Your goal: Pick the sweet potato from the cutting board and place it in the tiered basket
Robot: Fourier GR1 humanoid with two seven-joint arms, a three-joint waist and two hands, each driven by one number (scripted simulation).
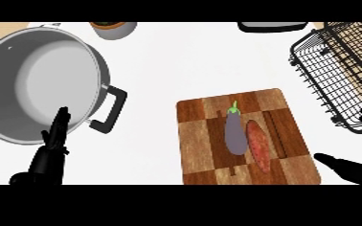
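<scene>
- The white tabletop (176,62) carries everything in view.
- A big steel pot (42,81) sits at the left, with a black handle (112,109) sticking out toward the middle.
- A wooden cutting board (212,158) of checkered light and dark blocks lies right of centre, near the lower edge.
- The black wire tiered basket (331,72) stands at the right edge, well apart from the board's vegetables.
- The left hand (51,148) shows at lower left, fingers straight and pointing up over the pot's rim, holding nothing.
- A purple eggplant (234,134) lies on the board, green stem pointing away.
- The sweet potato (257,143) lies on the board just right of the eggplant, lengthwise beside it.
- The right hand (341,167) barely enters at lower right, beside the board's corner; whether its fingers are open, I cannot tell.
- A small pot (113,28) with something green sits at the top left.
</scene>
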